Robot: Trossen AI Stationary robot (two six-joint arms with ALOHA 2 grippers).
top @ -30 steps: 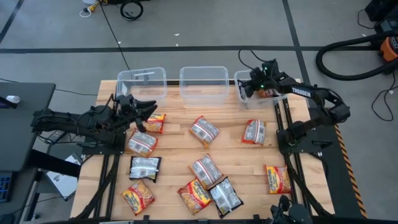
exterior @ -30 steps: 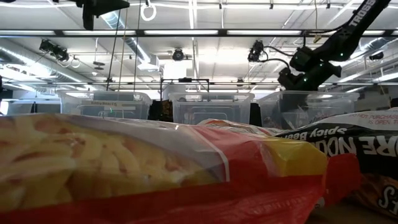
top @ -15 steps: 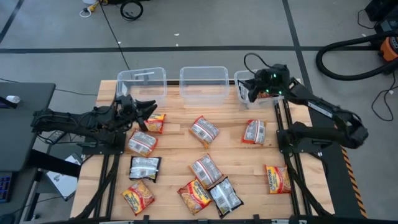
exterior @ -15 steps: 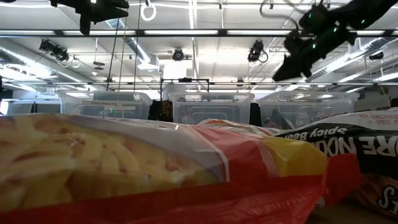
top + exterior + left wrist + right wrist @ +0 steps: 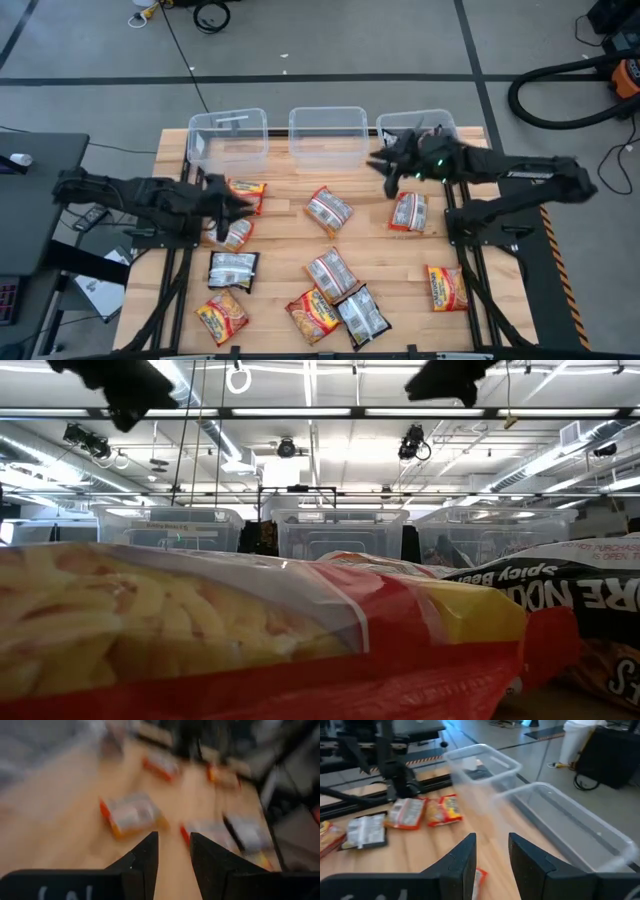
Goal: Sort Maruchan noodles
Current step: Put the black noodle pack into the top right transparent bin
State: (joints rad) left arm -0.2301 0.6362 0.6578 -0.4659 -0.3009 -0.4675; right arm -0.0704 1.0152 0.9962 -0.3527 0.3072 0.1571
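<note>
Several Maruchan packets lie flat on the wooden table: an orange-yellow one (image 5: 247, 190), red-and-silver ones (image 5: 229, 233) (image 5: 328, 210) (image 5: 408, 212) (image 5: 330, 272), black-and-silver ones (image 5: 233, 270) (image 5: 362, 315) and more orange ones (image 5: 222, 315) (image 5: 312, 315) (image 5: 445, 288). My left gripper (image 5: 228, 205) (image 5: 174, 850) hovers open between the two packets nearest the left bin, with nothing between its fingers. My right gripper (image 5: 383, 165) (image 5: 492, 852) is open and holds nothing. It hangs over bare table just in front of the gap between the middle bin and the right bin.
Three clear bins stand in a row along the far edge: left (image 5: 228, 135), middle (image 5: 327, 135), right (image 5: 440, 122). The right arm lies across the right bin and hides part of its inside. In the low view an orange packet (image 5: 200, 630) fills the foreground.
My right gripper has come away from above the right bin, moving toward the table's left and a little toward the near edge. My left gripper has moved toward the near edge, from beside the left bin to over the packets. No packet on the table has shifted.
</note>
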